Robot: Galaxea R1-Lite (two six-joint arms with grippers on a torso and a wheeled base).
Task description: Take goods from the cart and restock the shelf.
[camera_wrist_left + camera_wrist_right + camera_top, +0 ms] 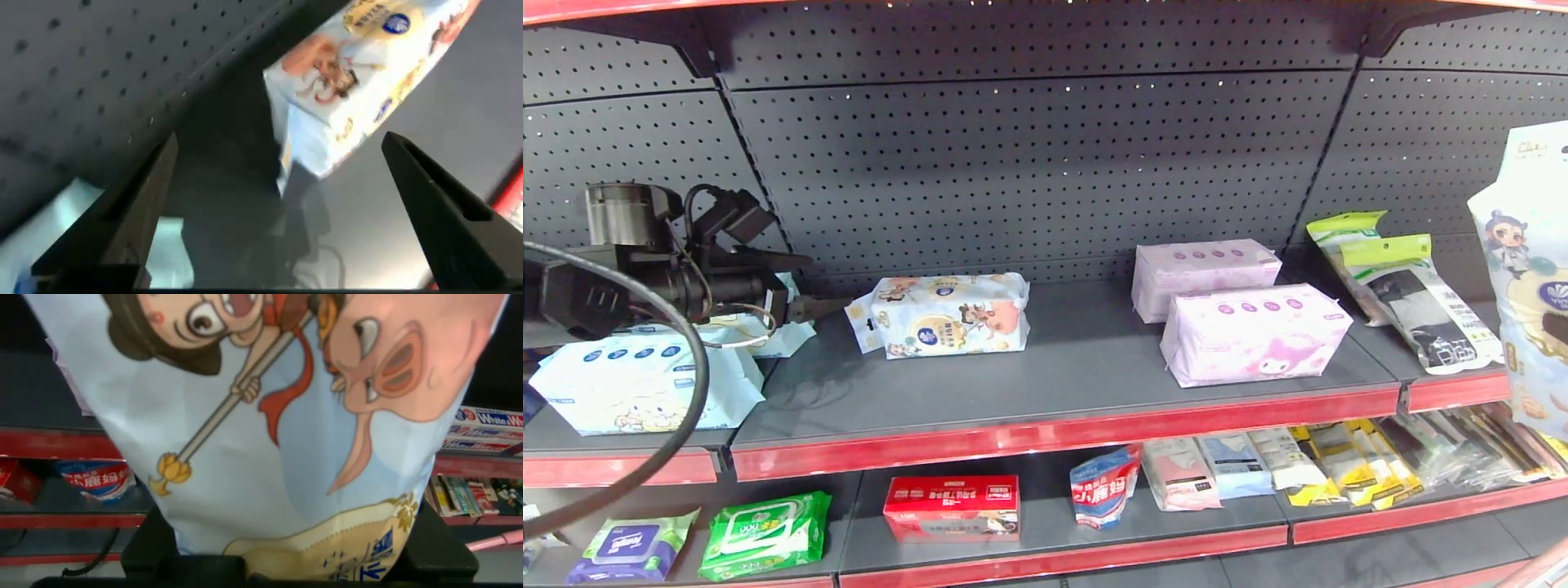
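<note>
A cartoon-printed tissue pack (pixel 949 314) lies on the grey upper shelf (pixel 1062 384), left of centre. My left gripper (pixel 809 286) hovers just left of it, open and holding nothing. In the left wrist view the same pack (pixel 359 73) lies a short way beyond the open left gripper (pixel 279 140), whose black fingers (pixel 143 204) stand wide apart. At the right edge a second, larger cartoon pack (pixel 1527 278) hangs upright in front of the shelf. My right gripper (pixel 294 559) is shut on this pack (pixel 278 433) at its lower end.
Two pink tissue packs (pixel 1241 322) lie right of centre on the upper shelf. Light blue packs (pixel 637 384) sit under the left arm, green-topped bags (pixel 1405 286) at the right. The lower shelf (pixel 1045 523) holds a red box (pixel 952 508), wipes and several small packets.
</note>
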